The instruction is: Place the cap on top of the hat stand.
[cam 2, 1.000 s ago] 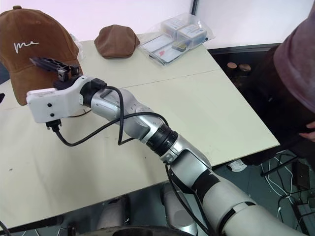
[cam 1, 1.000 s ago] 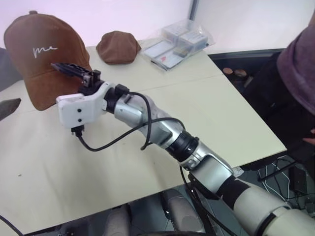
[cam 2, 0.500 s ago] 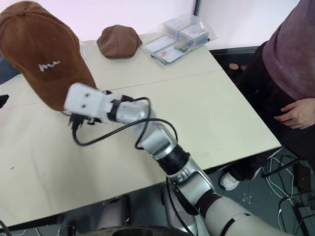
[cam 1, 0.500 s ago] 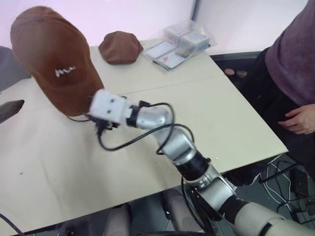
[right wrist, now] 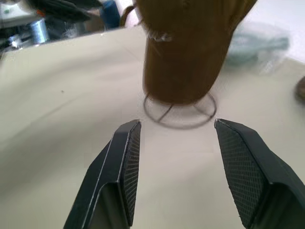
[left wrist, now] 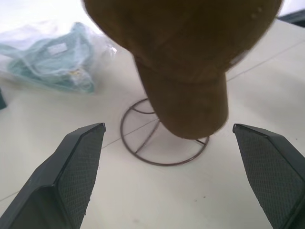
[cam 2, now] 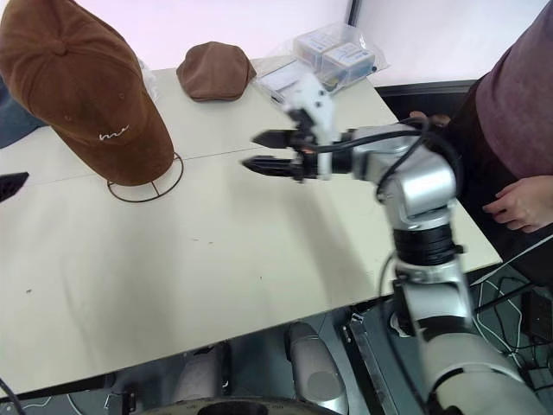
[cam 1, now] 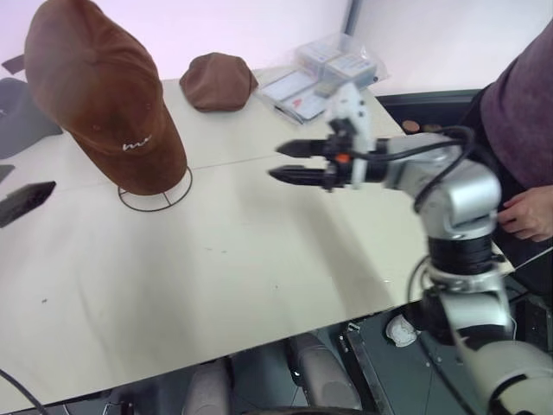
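Note:
The brown cap with white embroidery sits on top of the hat stand, brim hanging down toward me. Of the stand, the wire ring base shows on the table under the cap. My right gripper hovers open and empty over the table's middle, well right of the cap, pointing at it. In the right wrist view the cap and ring base lie beyond the spread fingers. My left gripper is open wide and empty, close to the cap and ring base.
A plain darker brown cap and clear bags of boxes lie at the table's back. A grey cap lies behind the stand. A person stands at the table's right edge, hand low.
My right gripper has swung away from the cap to the right and rolled over. The cap has tipped forward and settled on the stand. The person's hand is still in view.

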{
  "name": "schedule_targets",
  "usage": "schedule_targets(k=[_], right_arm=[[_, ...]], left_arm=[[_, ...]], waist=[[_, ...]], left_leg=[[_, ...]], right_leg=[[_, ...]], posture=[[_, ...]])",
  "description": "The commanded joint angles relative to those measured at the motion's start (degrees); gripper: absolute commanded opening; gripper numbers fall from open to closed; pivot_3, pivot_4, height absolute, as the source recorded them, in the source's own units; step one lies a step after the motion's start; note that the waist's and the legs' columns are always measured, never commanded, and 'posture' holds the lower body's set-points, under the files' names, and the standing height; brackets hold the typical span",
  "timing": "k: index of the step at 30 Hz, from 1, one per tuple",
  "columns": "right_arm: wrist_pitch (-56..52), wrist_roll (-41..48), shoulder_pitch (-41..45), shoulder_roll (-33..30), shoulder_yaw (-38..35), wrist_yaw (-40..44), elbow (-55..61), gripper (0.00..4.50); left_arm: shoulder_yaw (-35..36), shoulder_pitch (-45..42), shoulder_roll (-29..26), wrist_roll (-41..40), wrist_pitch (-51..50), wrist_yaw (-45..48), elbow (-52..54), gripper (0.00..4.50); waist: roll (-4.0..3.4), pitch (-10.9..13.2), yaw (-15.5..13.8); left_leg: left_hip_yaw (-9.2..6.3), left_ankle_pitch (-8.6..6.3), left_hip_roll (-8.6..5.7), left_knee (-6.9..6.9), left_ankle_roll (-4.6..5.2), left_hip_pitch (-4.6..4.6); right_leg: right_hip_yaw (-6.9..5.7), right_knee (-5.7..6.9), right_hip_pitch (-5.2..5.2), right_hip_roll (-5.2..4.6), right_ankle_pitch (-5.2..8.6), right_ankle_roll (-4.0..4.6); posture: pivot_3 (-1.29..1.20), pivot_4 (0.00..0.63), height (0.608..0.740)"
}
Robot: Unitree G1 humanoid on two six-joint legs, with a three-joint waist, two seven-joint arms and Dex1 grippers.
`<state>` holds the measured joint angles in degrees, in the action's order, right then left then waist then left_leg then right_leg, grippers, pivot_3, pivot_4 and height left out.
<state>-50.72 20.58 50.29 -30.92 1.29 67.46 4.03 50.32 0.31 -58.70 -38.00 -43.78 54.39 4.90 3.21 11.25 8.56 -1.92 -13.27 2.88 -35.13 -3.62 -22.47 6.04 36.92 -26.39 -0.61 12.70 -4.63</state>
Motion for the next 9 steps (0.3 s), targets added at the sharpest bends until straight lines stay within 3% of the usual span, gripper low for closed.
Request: schedule_targets(k=[1,4,9], right_arm=[[1.51,3.4,1.7,-5.6,-2.47,5.92,-6.5,2.5],[3.83,3.72,2.64,-8.45,-3.67,6.5,-12.49,2.5],[11.28,2.08,4.78,-7.52,-4.82,3.5,-22.13,2.5]], left_arm=[[3.26,2.75,1.74,-1.42,-1.71,-1.44,4.91,4.5],[5.59,7.68,4.13,-0.9,-2.26,-1.86,7.87,4.5],[8.32,13.08,7.85,0.55,-0.63,-4.49,9.14,4.5]], waist=[[-0.01,0.0,0.33],[-0.07,0.04,0.49],[-0.12,0.07,0.36]], left_leg=[[0.01,-0.01,0.0,0.01,0.02,0.01],[0.05,-0.05,0.01,0.01,0.1,0.04],[0.06,-0.06,0.0,-0.11,0.1,0.05]], right_leg=[[0.01,0.03,-0.01,0.01,0.01,-0.01],[0.08,0.06,-0.04,0.05,0.01,-0.02],[0.1,0.08,-0.04,0.06,0.04,-0.08]], posture=[[0.0,0.15,0.74],[0.0,0.15,0.74],[0.0,0.15,0.74]])
